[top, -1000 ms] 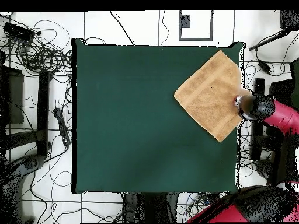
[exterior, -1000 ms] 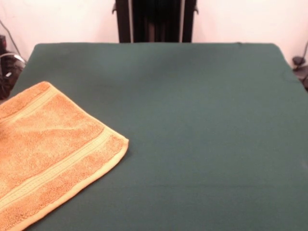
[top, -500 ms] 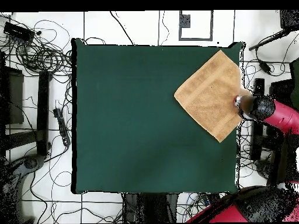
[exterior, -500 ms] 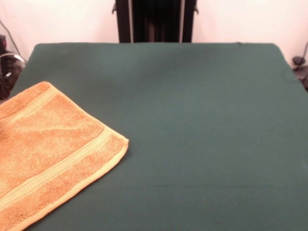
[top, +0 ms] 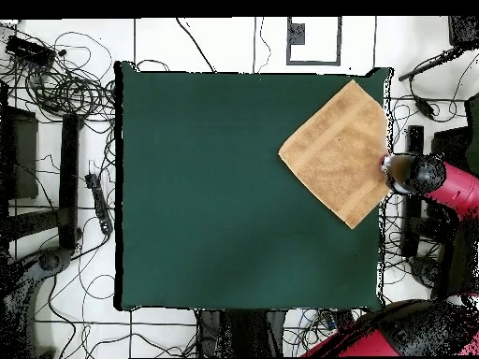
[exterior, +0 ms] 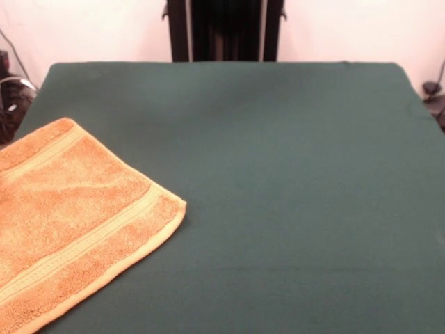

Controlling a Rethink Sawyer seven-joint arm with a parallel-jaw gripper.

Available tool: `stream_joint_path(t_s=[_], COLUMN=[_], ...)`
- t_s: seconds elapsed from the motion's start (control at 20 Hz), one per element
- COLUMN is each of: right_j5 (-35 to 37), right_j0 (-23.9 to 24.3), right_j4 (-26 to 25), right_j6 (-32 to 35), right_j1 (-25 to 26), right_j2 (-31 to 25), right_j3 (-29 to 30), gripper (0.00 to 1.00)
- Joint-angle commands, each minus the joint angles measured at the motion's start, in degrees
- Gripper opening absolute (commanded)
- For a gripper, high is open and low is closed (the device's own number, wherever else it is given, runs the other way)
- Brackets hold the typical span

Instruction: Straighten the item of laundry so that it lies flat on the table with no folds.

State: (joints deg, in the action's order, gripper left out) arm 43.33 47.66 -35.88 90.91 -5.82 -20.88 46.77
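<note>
Hand towel lies spread, turned diamond-wise, at the tabletop's corner in the overhead view, one corner over the side edge. Gripper sits at that edge, just beside the overhanging corner; finger state cannot be told. No folds evident. Open tabletop extends broadly away from the gripper.

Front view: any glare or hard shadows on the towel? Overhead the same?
Front view: soft even light, no glare; the towel is cropped by the left and bottom edges, with a faint shadow along its hem on the table. Overhead view: flat light, no glare; the gripper sits at the towel's right corner.
</note>
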Motion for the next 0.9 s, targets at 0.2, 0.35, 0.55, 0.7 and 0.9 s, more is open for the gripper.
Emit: stream_joint_path(t_s=[0.2, 0.35, 0.55, 0.7, 0.9], right_j5=[0.3, 0.5, 0.5, 0.7, 1.8], right_j0=[-4.0, -4.0, -4.1, -4.0, -3.6], right_j4=[0.5, 0.4, 0.3, 0.4, 0.8], right_j6=[-10.6, -11.5, -11.8, -11.9, -12.4], right_j1=[1.9, 1.9, 2.0, 1.8, 0.6], right_j2=[-4.4, -4.6, -4.7, -4.7, -4.4], right_j3=[5.4, 5.3, 5.2, 5.3, 6.4], gripper=[1.0, 1.0, 1.0, 1.0, 1.0])
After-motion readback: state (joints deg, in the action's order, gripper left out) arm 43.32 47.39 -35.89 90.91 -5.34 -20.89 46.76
